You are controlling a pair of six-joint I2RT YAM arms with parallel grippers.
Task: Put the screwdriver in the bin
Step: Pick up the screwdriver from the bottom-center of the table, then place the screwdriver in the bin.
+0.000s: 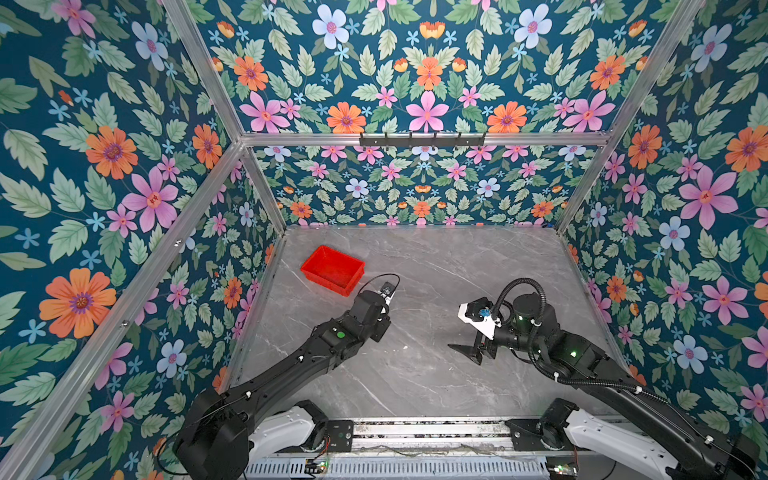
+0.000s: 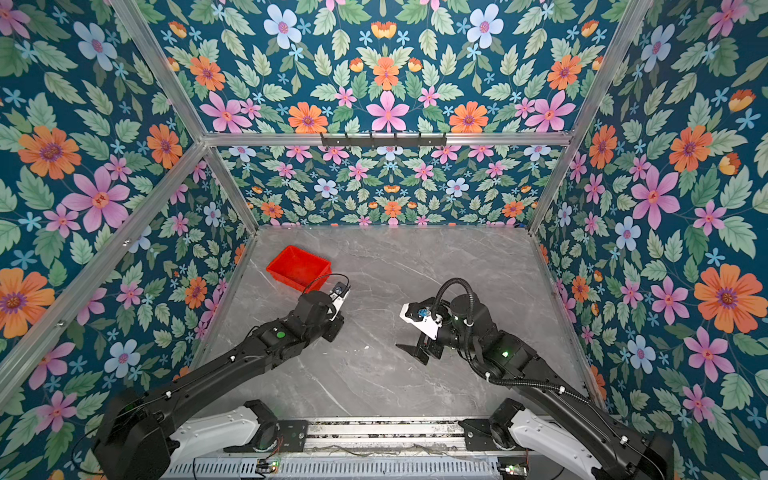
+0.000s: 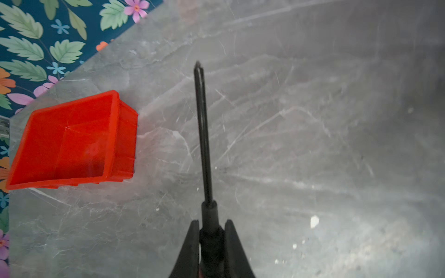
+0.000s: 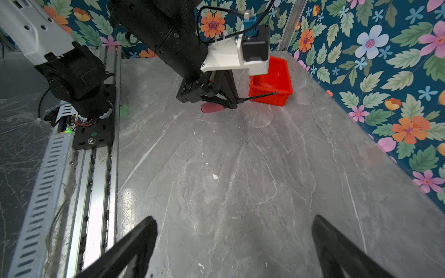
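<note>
Nearest the lens, left wrist view: two black fingers of the left gripper (image 3: 212,223), closed on the small screwdriver with pinkish-red handle and thin black shaft (image 3: 203,134). I see them pinching the dark collar where shaft meets handle. The shaft runs straight out ahead over the grey marble-look tabletop (image 3: 313,120). The shallow bright red plastic bin (image 3: 126,137) sits off to one side of the shaft, apart from it and empty (not yet underneath).

Right wrist view: right gripper (image 4: 233,220), fingers spread wide, nothing between them, over bare tabletop. Across the table I see the left gripper side-on. The pink handle juts out behind its fingers and the shaft lies roughly level, pointing toward the bin. The tool looks clear of the tabletop, though I cannot be sure.

Both top views: the bin sits at the far left of the tabletop, just beyond the left arm's wrist. The screwdriver is hidden beneath that wrist. The right gripper hangs well apart from both.

Handling, my judgement: light, rigid, not fragile. The smooth round handle could swivel or slide between flat pads, and the thin shaft offers little to pinch. The best hold is on the thick handle near its shaft end, about where it is now. It is shorter than the bin, so it should lie flat inside.
</note>
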